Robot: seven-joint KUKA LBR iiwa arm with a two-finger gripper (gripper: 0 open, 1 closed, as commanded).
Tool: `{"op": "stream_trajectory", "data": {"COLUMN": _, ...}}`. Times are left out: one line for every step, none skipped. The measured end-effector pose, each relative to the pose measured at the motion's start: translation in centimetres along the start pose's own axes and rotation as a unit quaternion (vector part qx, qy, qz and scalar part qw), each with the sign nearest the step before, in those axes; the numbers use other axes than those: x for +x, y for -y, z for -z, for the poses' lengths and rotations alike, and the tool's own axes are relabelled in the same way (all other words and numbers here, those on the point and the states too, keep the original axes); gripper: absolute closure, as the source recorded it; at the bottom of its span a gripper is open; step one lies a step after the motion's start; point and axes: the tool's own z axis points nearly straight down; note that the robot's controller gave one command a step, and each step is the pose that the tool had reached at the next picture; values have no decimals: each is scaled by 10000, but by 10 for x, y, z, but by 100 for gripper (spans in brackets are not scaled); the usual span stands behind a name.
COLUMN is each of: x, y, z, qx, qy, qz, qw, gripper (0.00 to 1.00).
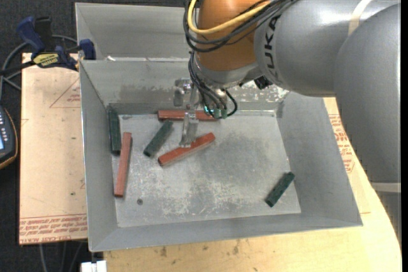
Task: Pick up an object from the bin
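Dark floor and loose cables lie round the grey metal bin (95, 137). The camera view looks down on short bars scattered over the bin's bottom, most of them well apart.

I reach in from the right, and my orange wrist cover (223, 22) hangs over the back half of the bin. My pincer (189, 141) points straight down near the middle of the floor. Its tip is at the upper edge of a slanted red-brown bar (191, 148) that lies flat on the metal. I cannot tell whether it touches the bar or stops just above it, nor whether the pincer is open or closed.

A level red-brown bar (171, 115) lies just behind the pincer, and a dark green bar (158, 138) lies just to its left. Farther off, a second dark green bar (113, 130) runs along the left wall with a long red-brown bar (122, 164) beside it. A third dark green bar (279, 189) sits alone toward the front right.

As I judge it, the task is barely past its approach. I am down at the slanted bar, but every bar lies on the bin floor and nothing is lifted. Gripping the bar and raising it clear are both left to do.
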Motion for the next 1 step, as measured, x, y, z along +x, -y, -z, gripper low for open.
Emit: {"op": "stream_trajectory", "data": {"x": 16, "y": 23, "z": -111, "qx": 6, "qy": 16, "qz": 359, "qw": 9994, "gripper": 0}}
